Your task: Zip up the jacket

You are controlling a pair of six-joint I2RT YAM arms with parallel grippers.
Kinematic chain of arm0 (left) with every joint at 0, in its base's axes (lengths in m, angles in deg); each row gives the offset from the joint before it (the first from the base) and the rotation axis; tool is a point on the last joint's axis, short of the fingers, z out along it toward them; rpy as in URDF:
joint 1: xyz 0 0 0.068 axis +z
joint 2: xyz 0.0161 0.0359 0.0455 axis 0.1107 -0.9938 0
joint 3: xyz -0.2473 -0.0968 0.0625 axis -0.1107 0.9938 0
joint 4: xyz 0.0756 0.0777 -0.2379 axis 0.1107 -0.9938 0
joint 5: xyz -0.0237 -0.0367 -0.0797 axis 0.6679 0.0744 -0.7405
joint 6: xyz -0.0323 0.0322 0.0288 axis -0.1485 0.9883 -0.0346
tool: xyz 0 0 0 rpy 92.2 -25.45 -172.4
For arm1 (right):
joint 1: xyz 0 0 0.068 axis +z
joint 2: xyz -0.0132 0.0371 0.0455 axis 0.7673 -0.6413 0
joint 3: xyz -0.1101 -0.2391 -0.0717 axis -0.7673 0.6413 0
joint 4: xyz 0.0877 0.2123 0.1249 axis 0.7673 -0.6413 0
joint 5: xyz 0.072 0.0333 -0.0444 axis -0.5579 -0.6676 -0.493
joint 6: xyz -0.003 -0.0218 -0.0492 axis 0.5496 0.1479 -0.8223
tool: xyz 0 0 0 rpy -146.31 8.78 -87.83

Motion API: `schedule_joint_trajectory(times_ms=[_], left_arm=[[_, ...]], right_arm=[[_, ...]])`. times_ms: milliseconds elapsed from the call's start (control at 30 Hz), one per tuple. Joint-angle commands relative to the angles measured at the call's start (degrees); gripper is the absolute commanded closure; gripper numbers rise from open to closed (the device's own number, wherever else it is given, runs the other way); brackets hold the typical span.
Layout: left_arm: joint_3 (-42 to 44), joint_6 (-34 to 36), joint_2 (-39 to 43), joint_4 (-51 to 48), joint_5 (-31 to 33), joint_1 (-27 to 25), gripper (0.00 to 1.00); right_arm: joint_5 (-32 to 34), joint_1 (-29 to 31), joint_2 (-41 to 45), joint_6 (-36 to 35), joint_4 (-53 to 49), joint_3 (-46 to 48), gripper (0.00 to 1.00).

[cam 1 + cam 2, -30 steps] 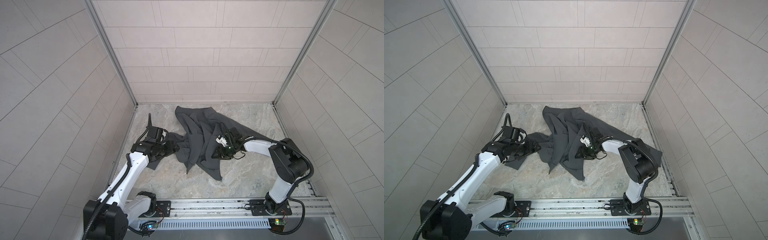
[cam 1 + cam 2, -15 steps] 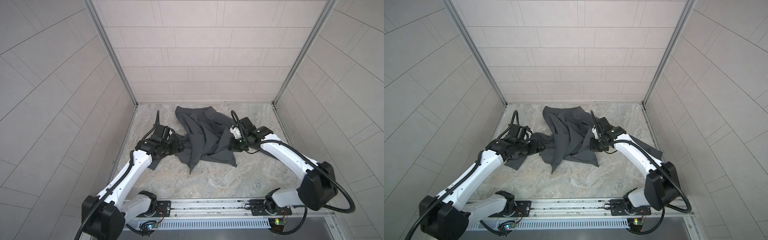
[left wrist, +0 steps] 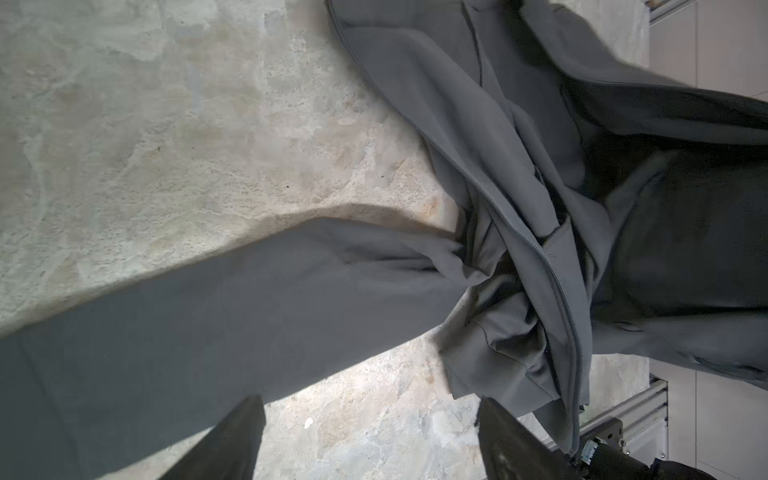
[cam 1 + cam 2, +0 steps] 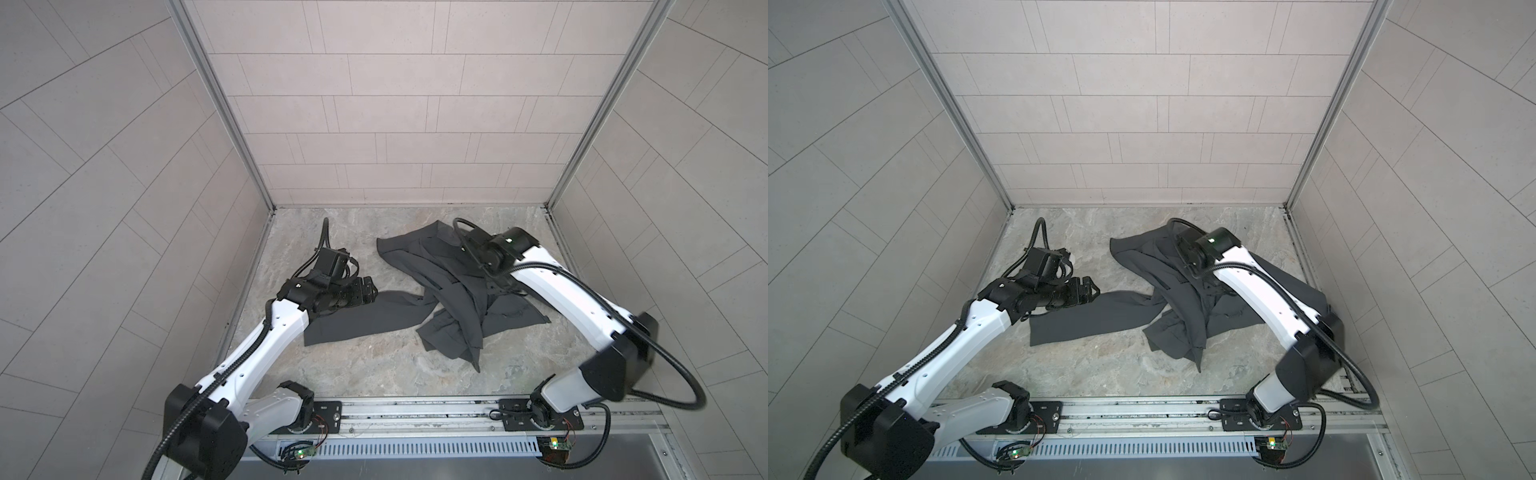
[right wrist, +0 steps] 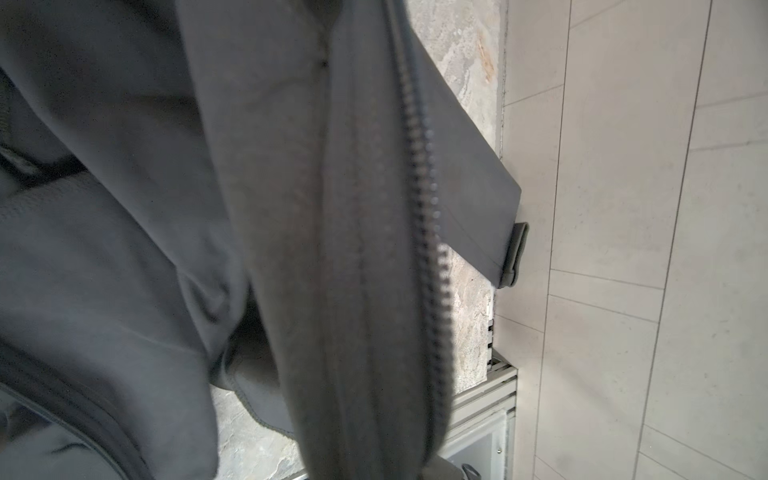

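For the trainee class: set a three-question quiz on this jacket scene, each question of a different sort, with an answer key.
1. True or false: the zipper of the jacket is fully closed.
2. The left end effector is: A) open, holding nothing; B) shut on a sleeve; C) out of view.
3. Which end effector grips the jacket?
Key: 1 false; 2 A; 3 the right end effector.
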Motion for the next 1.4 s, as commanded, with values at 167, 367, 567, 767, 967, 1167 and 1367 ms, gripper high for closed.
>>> schedule_joint_trajectory(times_ms=[167,367,567,767,967,1167,1367], left_arm=[[5.29,-1.91,5.12,4.65,-1.82,-0.62,0.15],[7.59,-4.67,6.83,7.56,-3.05,-2.17,0.15],[8.61,-9.64,4.29,15.12,-3.01,-6.10,0.15],[5.77,-15.61,-3.71,23.85,-1.40,-13.78,0.17],[3.18,-23.07,-12.90,32.97,-2.32,-19.86,0.23],[3.04,-27.27,-18.39,39.52,-3.19,-23.30,0.31],[-1.71,-25.97,-24.40,35.15,-5.67,-25.87,0.39]], right_arm=[[-7.67,5.73,-17.54,2.28,6.98,-10.49,0.69],[-22.84,5.17,-10.50,3.60,20.38,-5.86,0.47],[-33.86,1.62,4.14,6.91,30.65,6.44,0.46],[-30.47,-3.39,17.02,4.27,27.10,13.58,0.49],[-31.56,-6.92,23.78,-0.40,24.85,21.46,0.52],[-39.83,-6.77,28.50,-1.80,29.03,27.91,0.49],[-43.59,-6.73,33.44,-2.33,33.34,32.56,0.42]])
